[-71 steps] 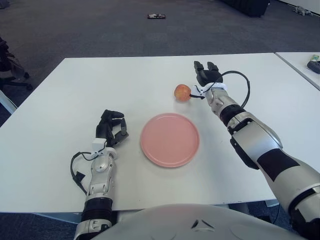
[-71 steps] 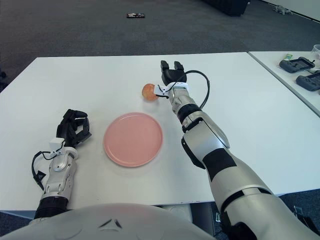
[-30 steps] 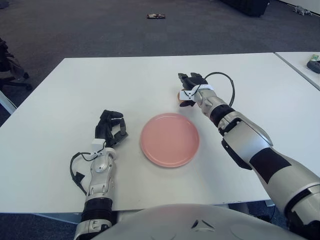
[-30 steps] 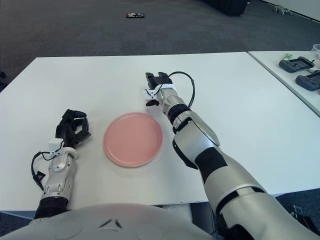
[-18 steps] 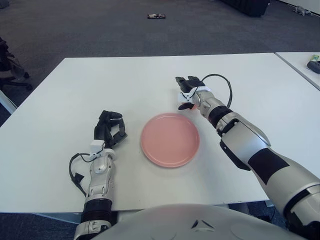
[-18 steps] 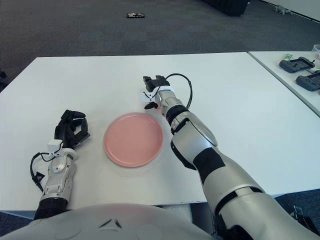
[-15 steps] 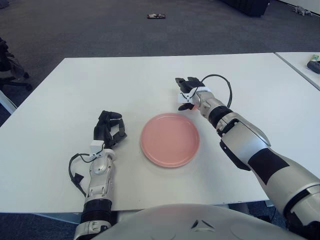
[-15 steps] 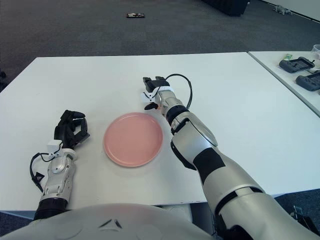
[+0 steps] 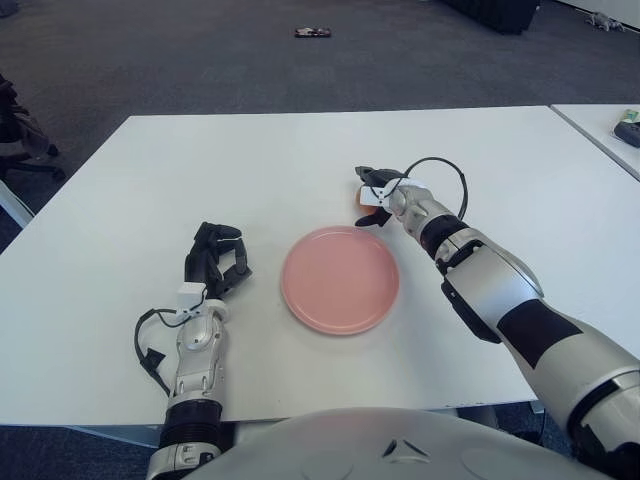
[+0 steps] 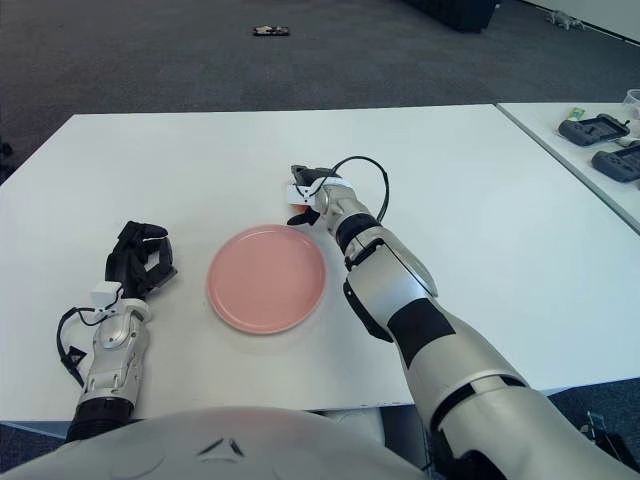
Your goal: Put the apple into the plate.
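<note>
The pink plate point(image 9: 340, 280) lies on the white table point(image 9: 140, 180), near its front middle. Just beyond the plate's far right rim, my right hand point(image 9: 375, 195) is open around the apple point(image 9: 364, 199). Only a sliver of red-orange skin shows between the black fingers. The hand and apple are close above the tabletop, beside the plate rather than over it. My left hand point(image 9: 215, 262) shows to the left of the plate with its fingers curled and nothing in them.
A second white table point(image 10: 590, 150) stands to the right, carrying dark devices point(image 10: 600, 130). A small dark object point(image 9: 313, 32) lies on the carpet beyond the table. A chair point(image 9: 15, 130) shows at the far left edge.
My right hand swung left from beside the apple, lowered its open fingers around it, and has shifted slightly nearer the plate's rim. The left hand has barely moved.
</note>
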You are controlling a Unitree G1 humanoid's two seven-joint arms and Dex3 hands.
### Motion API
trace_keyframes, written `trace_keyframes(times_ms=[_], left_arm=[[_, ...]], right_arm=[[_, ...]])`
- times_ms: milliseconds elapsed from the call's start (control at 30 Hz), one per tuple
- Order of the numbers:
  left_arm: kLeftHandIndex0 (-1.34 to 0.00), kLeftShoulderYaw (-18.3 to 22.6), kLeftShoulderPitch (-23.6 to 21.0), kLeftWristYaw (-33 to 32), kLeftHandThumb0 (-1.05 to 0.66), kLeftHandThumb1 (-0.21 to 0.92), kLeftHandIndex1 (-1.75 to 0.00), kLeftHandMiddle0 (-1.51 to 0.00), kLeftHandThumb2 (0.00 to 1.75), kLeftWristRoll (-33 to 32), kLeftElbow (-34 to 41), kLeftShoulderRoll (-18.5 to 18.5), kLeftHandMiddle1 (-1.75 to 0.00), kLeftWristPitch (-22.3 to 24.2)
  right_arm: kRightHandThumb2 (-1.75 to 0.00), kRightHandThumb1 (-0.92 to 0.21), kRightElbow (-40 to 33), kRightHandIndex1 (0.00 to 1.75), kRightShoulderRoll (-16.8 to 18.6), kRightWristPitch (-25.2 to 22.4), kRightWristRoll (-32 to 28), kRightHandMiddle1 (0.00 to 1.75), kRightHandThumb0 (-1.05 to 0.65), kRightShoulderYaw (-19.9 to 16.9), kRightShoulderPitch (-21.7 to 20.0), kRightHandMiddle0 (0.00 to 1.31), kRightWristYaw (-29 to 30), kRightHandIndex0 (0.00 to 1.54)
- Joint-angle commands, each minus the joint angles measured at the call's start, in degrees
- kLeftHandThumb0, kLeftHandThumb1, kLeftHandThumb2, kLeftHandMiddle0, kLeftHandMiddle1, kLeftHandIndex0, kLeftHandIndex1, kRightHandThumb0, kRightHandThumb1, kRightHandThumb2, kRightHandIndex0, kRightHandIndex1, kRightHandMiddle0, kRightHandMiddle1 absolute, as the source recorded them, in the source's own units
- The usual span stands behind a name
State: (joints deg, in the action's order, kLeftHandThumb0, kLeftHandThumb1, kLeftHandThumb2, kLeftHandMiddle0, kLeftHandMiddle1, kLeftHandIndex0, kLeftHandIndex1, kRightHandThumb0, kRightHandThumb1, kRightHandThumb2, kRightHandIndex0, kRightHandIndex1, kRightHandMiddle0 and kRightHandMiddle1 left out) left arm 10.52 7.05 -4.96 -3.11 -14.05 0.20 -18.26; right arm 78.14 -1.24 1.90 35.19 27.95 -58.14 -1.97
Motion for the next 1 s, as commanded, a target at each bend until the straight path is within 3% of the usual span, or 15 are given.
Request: trace_keyframes(times_ms=[0,433,967], left_arm=[[-0.45,0.65,1.99,0.39,-0.42,0.52,-1.75,-0.7,1.07,-0.84,-2.34,0.09,-1.71,2.04],[-0.45,1.36,1.93,0.19,-0.42,0.52,-1.75,-0.62,1.07,-1.85,-2.24,-0.2,-1.75,2.65],[-0.43,1.72,2.18,-0.04,-0.41,0.54,-1.75,-0.59,1.04,-1.81,-1.69,-0.2,-1.74,3.22]], right_arm=[[-0.74,-0.58,0.12,0.0,-0.92,-1.0,-1.81,0.0,-0.91,-2.05,0.88,0.0,-0.84,0.0],[-0.67,-0.83,0.61,0.0,-4.19,-1.19,-5.1,0.0,-0.94,-7.19,3.39,0.0,-0.78,0.0],[-0.68,-0.79,0.64,0.0,-5.73,-4.74,-6.07,0.0,-0.92,-9.89,3.97,0.0,-0.6,0.0]])
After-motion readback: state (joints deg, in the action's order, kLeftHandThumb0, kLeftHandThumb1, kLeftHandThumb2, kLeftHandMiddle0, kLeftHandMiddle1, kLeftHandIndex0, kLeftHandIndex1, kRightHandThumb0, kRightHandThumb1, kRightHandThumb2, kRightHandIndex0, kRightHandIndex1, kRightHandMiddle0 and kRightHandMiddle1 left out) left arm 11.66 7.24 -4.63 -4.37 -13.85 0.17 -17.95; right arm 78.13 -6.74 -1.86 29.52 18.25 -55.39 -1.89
